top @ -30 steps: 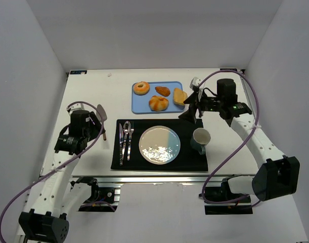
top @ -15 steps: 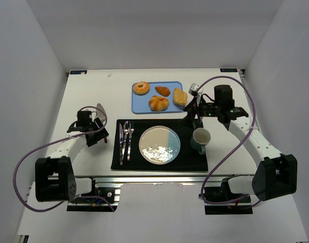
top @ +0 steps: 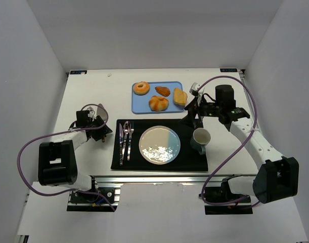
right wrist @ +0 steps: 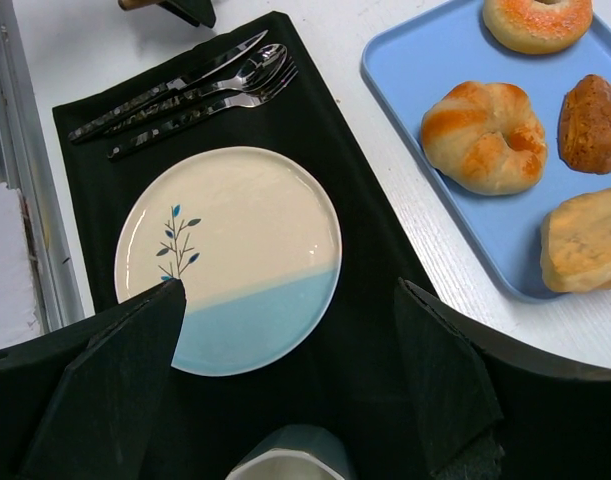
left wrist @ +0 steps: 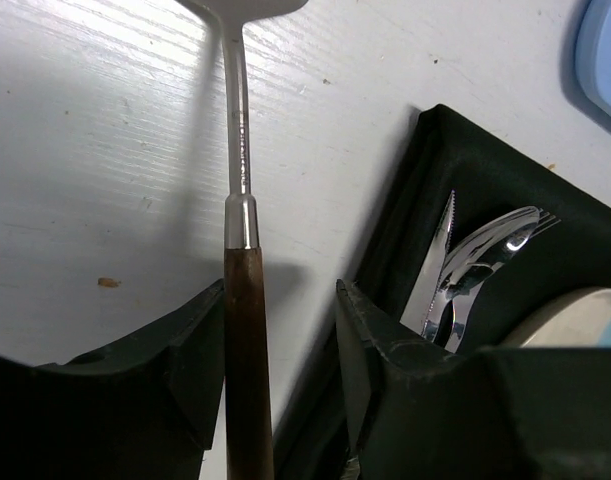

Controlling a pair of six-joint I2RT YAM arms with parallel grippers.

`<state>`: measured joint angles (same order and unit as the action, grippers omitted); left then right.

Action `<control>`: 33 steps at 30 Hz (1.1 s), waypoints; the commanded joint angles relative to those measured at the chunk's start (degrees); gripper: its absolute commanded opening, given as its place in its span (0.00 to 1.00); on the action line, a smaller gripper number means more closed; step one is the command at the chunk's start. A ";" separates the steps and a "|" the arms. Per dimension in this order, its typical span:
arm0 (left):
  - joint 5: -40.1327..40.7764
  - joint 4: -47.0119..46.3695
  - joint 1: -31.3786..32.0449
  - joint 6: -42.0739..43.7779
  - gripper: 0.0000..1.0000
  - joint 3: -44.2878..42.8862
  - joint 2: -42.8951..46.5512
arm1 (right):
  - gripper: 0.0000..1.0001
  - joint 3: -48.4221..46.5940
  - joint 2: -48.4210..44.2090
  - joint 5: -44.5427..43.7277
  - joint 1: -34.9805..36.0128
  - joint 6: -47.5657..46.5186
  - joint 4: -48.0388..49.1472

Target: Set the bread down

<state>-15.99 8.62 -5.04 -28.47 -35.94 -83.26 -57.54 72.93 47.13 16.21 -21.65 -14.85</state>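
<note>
Four breads lie on a blue tray [top: 139,105]: a ring bagel [top: 141,88], a round roll [top: 158,103], a brown pastry [top: 163,91] and a toast piece [top: 180,96]. The right wrist view shows the roll [right wrist: 483,135], the toast piece [right wrist: 583,238] and the empty plate [right wrist: 230,250]. My right gripper [top: 188,115] is open and empty, above the black mat between plate and tray. My left gripper [top: 97,129] is low on the table, its open jaws either side of a spatula's wooden handle [left wrist: 243,340]; the handle touches the left finger.
On the black mat [top: 194,159] are the plate [top: 159,145], a teal mug [top: 200,138] to its right and cutlery [top: 125,142] to its left. The spatula's blade [top: 100,108] points to the far side. White walls enclose the table.
My left arm has folded down and brought its gripper to the table around the spatula handle. My right gripper has shifted only slightly.
</note>
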 commanded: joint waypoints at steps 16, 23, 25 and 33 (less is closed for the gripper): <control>-5.11 -1.33 -0.50 -2.82 0.35 4.65 3.90 | 0.89 -0.73 -2.00 -1.25 -0.21 -1.29 1.58; -4.84 0.34 -1.11 -3.00 0.09 3.69 5.13 | 0.89 -0.65 -2.44 -1.34 -0.47 -1.55 1.58; -4.75 1.74 -1.20 -2.91 0.00 2.90 6.44 | 0.89 -0.56 -2.79 -1.43 -0.47 -1.64 1.49; -11.24 10.18 -1.12 -1.41 0.00 -10.00 14.09 | 0.90 -0.21 -3.93 -1.87 -1.09 -1.73 1.05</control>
<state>-22.26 17.85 -5.91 -31.05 -38.94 -73.82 -57.54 70.81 45.17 15.57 -22.94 -14.87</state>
